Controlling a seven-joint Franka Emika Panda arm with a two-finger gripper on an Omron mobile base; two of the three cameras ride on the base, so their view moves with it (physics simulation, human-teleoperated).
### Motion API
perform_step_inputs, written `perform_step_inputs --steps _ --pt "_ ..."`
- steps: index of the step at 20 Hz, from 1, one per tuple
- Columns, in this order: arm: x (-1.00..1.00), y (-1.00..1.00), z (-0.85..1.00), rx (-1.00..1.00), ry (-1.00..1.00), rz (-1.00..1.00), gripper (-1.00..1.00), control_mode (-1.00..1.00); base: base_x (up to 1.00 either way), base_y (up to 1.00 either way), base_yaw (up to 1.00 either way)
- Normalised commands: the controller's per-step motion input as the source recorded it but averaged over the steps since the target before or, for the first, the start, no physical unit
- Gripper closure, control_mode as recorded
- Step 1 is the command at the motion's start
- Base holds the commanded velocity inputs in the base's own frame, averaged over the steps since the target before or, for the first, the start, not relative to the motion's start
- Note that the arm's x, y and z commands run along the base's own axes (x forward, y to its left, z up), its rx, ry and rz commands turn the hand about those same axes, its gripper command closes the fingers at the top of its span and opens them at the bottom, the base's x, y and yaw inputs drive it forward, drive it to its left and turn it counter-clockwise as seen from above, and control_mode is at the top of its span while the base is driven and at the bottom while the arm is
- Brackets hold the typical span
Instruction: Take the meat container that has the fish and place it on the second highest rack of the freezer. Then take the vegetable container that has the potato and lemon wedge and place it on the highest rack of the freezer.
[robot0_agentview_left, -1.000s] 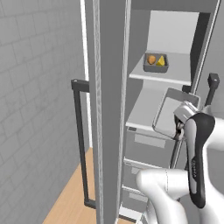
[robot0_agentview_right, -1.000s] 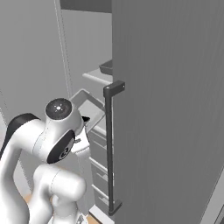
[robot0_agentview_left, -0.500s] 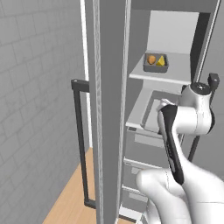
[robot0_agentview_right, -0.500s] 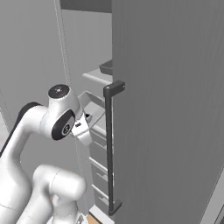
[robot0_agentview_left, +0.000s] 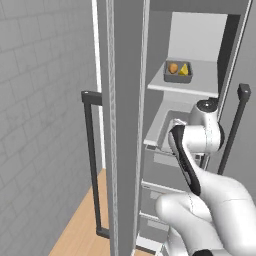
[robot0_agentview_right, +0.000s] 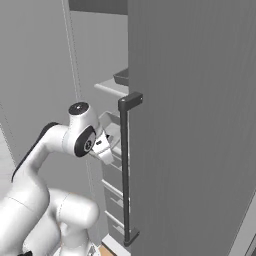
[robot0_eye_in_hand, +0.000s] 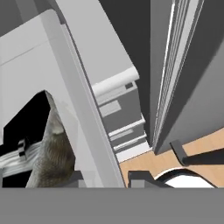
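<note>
The meat container is a pale open box, and its rim wall runs down between my two dark fingertips. The mottled grey fish lies inside it. My gripper is shut on that wall. From the right base camera, the gripper holds the pale container at the freezer opening, below the upper shelf. From the left base camera, the container sits level with the second shelf, partly behind my wrist. The dark vegetable container with potato and yellow lemon wedge rests on the upper shelf.
The open freezer door edge stands close on the left with its dark bar handle. A second dark handle is on the grey door at the right. White drawers stack below the shelves, above a wooden floor.
My wrist has risen and reached further into the freezer opening, carrying the meat container a little inward at second-shelf height. The vegetable container has stayed put.
</note>
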Motion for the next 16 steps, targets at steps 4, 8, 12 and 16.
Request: perform_step_inputs --steps 4,8,12,16 --pt "0.57 -0.14 -0.18 0.00 0.01 0.00 1.00 -1.00 0.00 0.00 0.00" --pt "0.58 -0.22 -0.04 0.00 0.06 0.00 1.00 -1.00 0.00 0.00 0.00" --pt "0.21 -0.38 -0.03 0.00 0.02 0.00 1.00 -1.00 0.00 0.00 0.00" --pt "0.36 -0.12 -0.05 0.00 0.06 0.00 1.00 -1.00 0.00 0.00 0.00"
